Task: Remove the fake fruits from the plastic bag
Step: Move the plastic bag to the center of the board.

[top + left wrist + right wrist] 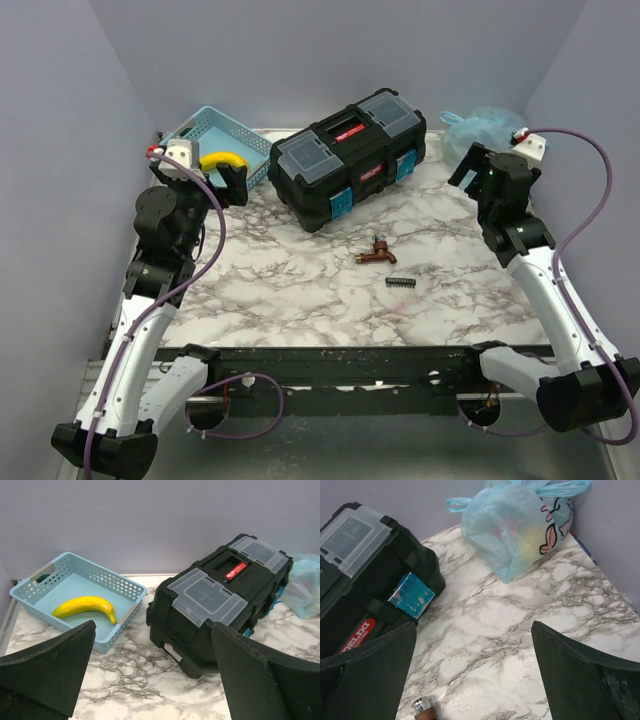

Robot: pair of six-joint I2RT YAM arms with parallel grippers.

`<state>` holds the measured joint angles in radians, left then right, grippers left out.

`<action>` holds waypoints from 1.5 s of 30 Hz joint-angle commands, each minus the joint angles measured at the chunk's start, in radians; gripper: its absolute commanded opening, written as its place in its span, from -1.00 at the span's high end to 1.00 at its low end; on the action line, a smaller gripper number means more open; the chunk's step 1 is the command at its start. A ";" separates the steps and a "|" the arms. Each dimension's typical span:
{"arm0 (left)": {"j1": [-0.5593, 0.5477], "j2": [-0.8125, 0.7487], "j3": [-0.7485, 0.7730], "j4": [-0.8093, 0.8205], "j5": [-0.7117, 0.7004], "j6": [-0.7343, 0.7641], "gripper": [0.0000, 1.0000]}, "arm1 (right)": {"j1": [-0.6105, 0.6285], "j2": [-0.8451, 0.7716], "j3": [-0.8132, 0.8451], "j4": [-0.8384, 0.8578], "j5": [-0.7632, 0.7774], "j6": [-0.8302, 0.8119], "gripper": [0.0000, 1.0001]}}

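The thin, translucent light-blue plastic bag (515,527) with loop handles and pink cartoon prints sits in the far right corner of the white marble-patterned table (290,285), close to the walls. It is bunched up, and the fake fruits (527,536) show only as blurred yellow and reddish shapes through its film. How many there are cannot be told.

The right gripper (474,630) hangs above the table on the near side of the bag, its two dark fingers (375,660) spread wide with nothing between them. It is apart from the bag.

The black plastic toolbox (345,160) with clear lid compartments, a red label and blue side latches stands at the far middle of the table, turned at an angle. It lies to the left of the bag with bare marble between them.

The left gripper (154,630) is also spread wide and empty, raised over the far left of the table and facing the toolbox and a rigid light-blue lattice basket (30,587). A yellow banana (85,607) lies inside that basket.

Near the middle of the table a small brown metal tap piece (377,254) rests, with a short black toothed strip (401,283) just beside it on the near side.
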<state>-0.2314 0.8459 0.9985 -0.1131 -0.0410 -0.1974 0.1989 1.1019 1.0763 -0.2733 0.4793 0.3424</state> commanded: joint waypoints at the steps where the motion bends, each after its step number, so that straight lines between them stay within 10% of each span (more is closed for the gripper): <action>1: -0.005 -0.013 0.014 0.001 0.110 -0.053 -0.97 | -0.003 0.016 0.035 -0.076 0.088 0.024 -1.00; 30: -0.049 0.045 -0.014 0.044 0.294 -0.149 -0.97 | -0.061 0.311 -0.036 0.183 -0.001 0.224 -1.00; 45: -0.058 0.045 -0.006 0.069 0.411 -0.239 -0.98 | -0.118 0.792 0.422 0.263 0.174 0.187 -1.00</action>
<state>-0.2840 0.8925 0.9905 -0.0746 0.2989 -0.3935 0.0971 1.7866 1.3579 -0.0547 0.5346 0.5671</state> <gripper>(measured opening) 0.987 0.998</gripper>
